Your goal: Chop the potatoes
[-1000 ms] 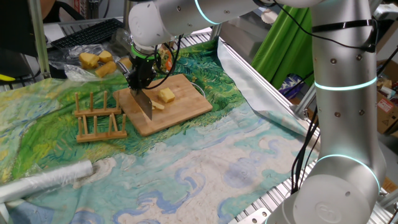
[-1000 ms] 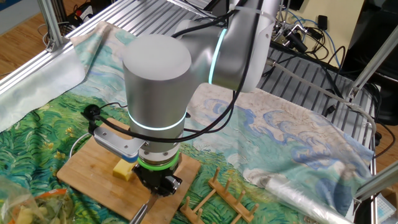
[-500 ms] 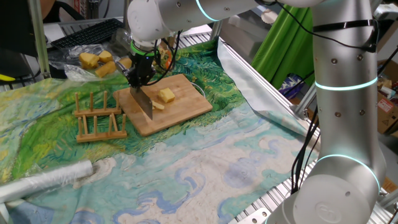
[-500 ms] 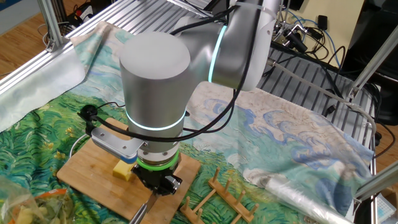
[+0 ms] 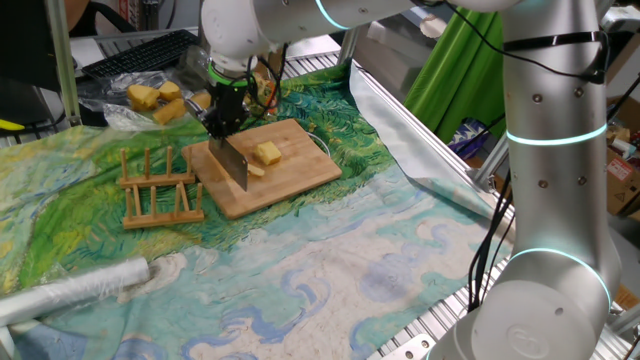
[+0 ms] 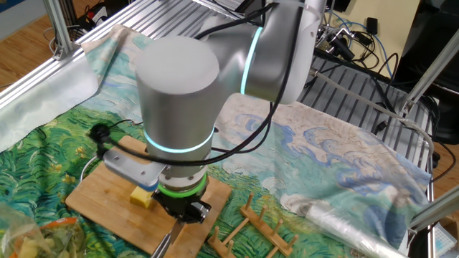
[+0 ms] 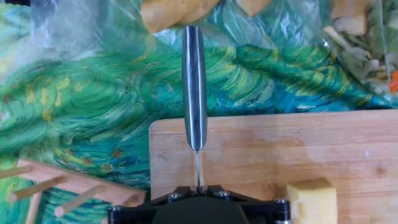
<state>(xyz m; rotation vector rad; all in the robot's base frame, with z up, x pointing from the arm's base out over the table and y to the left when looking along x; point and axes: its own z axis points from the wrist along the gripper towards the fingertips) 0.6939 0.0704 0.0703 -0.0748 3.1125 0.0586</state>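
I have the single arm over the table (image 5: 330,270), its gripper (image 5: 226,128) pointing straight down with the fingers pinched tight on the top of one knife's blade. In one fixed view the blade hangs edge-down at the left part of the one wooden cutting board (image 5: 300,172). In the hand view the knife's handle shows as a narrow steel bar running away from the camera, past the board's far edge (image 7: 261,127) and over the painted cloth.

The potatoes on the board: I count one blocky yellow chunk (image 5: 267,153) just right of the blade, and one small cut piece (image 5: 255,170) beside it, close to the knife. The chunk (image 6: 143,196) peeks out under the wrist in the other fixed view, and its corner (image 7: 311,199) shows at the lower right of the hand view.

Left of the board stands one wooden peg rack (image 5: 160,187). Behind it, on clear plastic, I see about three more yellow potato pieces (image 5: 157,100). One roll of plastic film (image 5: 75,292) lies at the near left.
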